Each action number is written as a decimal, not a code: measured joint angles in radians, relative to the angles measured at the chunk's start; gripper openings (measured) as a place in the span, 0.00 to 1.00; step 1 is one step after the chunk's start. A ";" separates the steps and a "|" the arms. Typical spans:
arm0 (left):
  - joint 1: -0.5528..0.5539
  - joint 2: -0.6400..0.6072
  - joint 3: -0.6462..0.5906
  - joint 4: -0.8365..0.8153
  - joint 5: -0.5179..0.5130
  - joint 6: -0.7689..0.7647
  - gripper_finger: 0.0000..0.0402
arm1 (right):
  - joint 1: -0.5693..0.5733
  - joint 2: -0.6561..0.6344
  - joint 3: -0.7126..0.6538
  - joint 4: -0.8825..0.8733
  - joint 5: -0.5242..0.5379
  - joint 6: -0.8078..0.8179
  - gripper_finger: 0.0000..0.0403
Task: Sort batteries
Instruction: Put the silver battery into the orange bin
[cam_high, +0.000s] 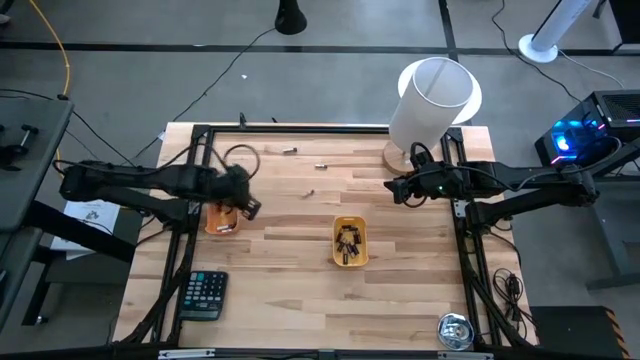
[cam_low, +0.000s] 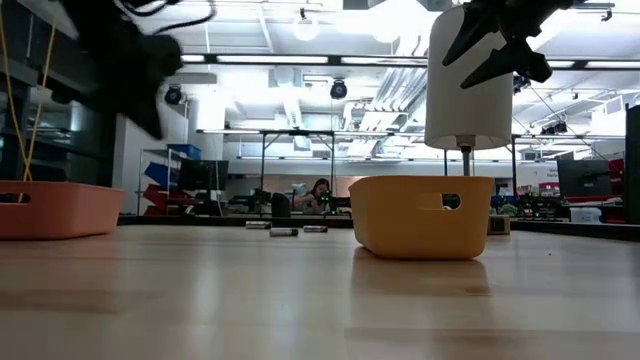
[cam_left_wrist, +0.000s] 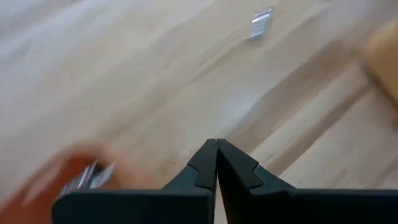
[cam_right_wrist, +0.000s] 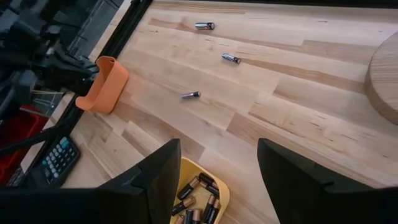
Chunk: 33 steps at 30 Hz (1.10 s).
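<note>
My left tool (cam_high: 243, 203) is pinched closed, empty, above the table right of the small orange plastic tray (cam_high: 222, 219); my right tool (cam_high: 398, 187) waits half open. The small yellow plastic tray (cam_high: 350, 243) holds several dark batteries (cam_right_wrist: 197, 204); 3 silvery cylindrical batteries (cam_right_wrist: 191, 94) remain on the wooden table (cam_high: 300, 280).

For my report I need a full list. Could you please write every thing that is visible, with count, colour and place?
loose batteries: three, silvery-grey, lying apart on the far part of the table
batteries in the yellow tray: several, dark with copper ends, exact count unclear
yellow tray: one, yellow, middle of the table
orange tray: one, orange, left side, under the left arm
calculator: one, black, near left corner
lamp: one, white shade on round wooden base, far right corner
round metal object: one, silvery, near right corner
table: one, light wood
person: one, seated far behind the table
left gripper: shut, empty, above the table right of the orange tray
right gripper: open, raised at the right side
</note>
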 joint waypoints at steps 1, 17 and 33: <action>0.014 0.022 0.001 0.058 0.011 0.074 0.02 | 0.000 0.000 0.000 0.000 0.000 0.000 0.52; 0.339 0.804 0.414 0.371 0.165 1.038 0.46 | 0.000 0.000 0.000 0.045 0.001 0.008 0.52; 0.446 1.095 0.614 0.138 0.320 0.956 0.30 | 0.000 0.000 0.000 0.046 0.035 0.013 0.52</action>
